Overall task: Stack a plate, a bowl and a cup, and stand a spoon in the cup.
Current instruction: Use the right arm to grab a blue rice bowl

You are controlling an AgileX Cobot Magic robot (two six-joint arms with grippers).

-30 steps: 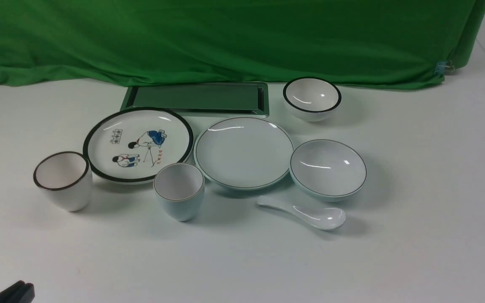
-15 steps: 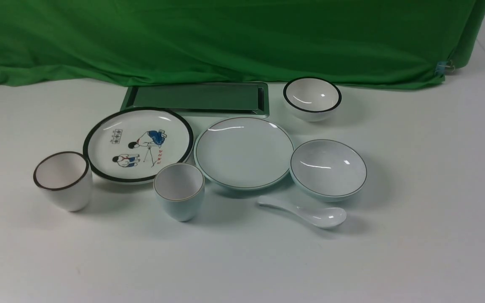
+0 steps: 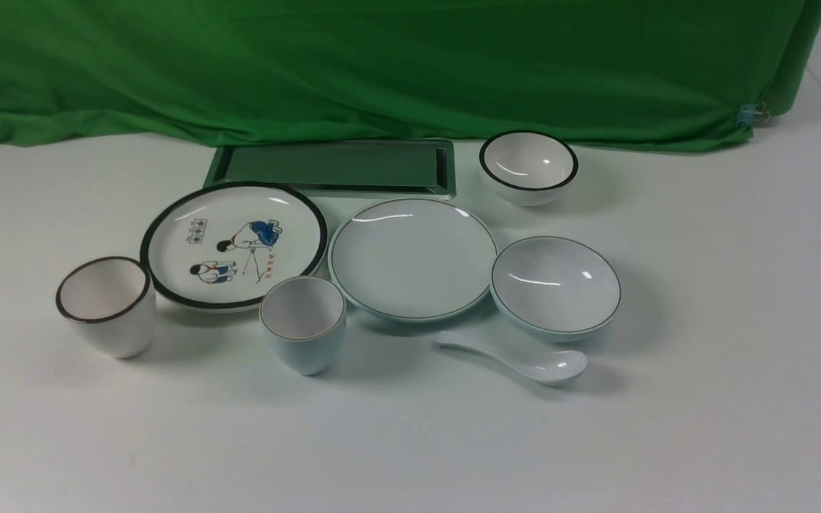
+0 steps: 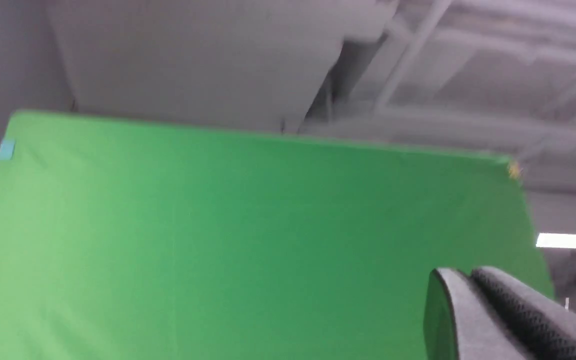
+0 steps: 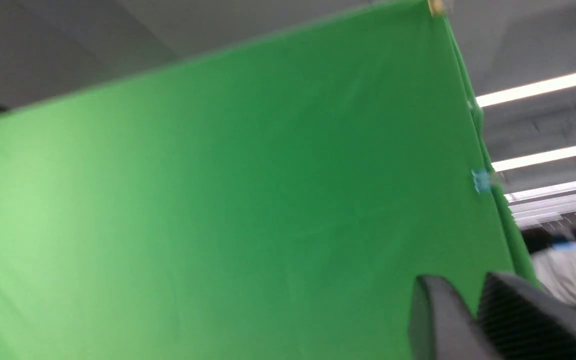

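The left gripper (image 4: 468,280) has withdrawn from the front view, jaws closed; right gripper (image 5: 473,295) jaws blurred, state unclear; both face green cloth (image 4: 218,240). Nearest lies the glossy white ceramic spoon (image 3: 517,362), then the empty pale blue-green cup (image 3: 303,324), shallow bowl (image 3: 555,286) and round plate (image 3: 412,258); a black-rimmed white cup (image 3: 106,305) stands left.

Left wrist view: left gripper (image 4: 463,275) cut off at lower-right edge, blurred. Right wrist view: right gripper (image 5: 463,290) cut off at btm right, also blurred. Front view: painted plate (image 3: 234,246) hides pt of tray (image 3: 332,167) near edge; plate's red lettering too small to read.
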